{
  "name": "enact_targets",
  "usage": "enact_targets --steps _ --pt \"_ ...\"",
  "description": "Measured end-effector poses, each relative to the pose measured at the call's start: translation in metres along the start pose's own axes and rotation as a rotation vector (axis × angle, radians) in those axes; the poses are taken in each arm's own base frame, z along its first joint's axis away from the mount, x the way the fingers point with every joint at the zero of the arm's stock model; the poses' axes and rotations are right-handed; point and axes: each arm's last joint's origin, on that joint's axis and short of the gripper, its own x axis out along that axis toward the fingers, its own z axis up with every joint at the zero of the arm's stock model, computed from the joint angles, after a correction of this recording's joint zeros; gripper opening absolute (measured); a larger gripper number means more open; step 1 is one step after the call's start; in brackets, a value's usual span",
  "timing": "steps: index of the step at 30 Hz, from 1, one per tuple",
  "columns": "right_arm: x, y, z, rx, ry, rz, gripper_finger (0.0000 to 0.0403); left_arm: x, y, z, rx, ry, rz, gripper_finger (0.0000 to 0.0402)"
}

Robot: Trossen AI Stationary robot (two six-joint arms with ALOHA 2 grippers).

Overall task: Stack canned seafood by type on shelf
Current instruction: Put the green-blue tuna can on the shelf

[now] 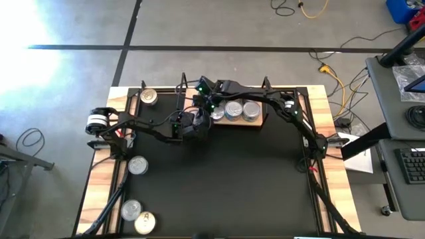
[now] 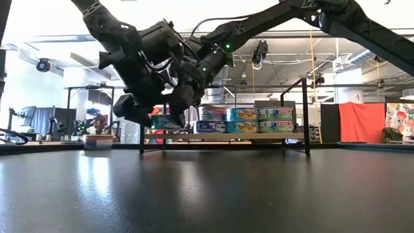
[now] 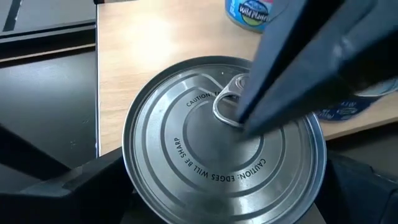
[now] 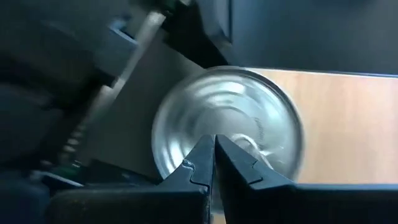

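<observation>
Light-wood shelf with black wire posts on the black table, carrying silver-lidded round tins beside the grippers.

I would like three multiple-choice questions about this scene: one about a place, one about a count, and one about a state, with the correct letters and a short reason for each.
1. Where is the silver-lidded can that sits between the left gripper's fingers?
A. on the shelf's wooden board, at its left end
B. on the floor
C. in the table's near right corner

2. How many loose cans lie on the left part of the table, off the shelf, in the high view?
A. none
B. four
C. nine

3. How is the right gripper?
A. wide open
B. shut, tips on the can's lid
C. holding a cloth

Answers: 1 A, the left wrist view shows light wood under the can. 2 B, one at the far left corner, one midway, two near the front. 3 B, its fingers meet in the right wrist view.
</observation>
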Motion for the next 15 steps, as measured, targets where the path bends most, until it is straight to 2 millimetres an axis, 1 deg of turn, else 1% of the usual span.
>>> enact_targets --steps 6,12,15 --pt "0.0023 0.0031 -0.0003 -0.041 -0.013 0.043 0.0009 0.0004 -0.0024 0.002 -0.022 -0.024 -0.013 0.0398" --pt "0.0025 0.004 0.0015 -0.245 -0.031 0.044 0.0009 0.0021 -0.0045 0.0048 -0.046 -0.043 -0.03 0.0398" --pt "-0.0003 -0.0011 0.0055 -0.3 -0.1 0.06 0.0009 0.003 -0.0047 0.0045 -0.035 -0.045 -0.029 0.0398"
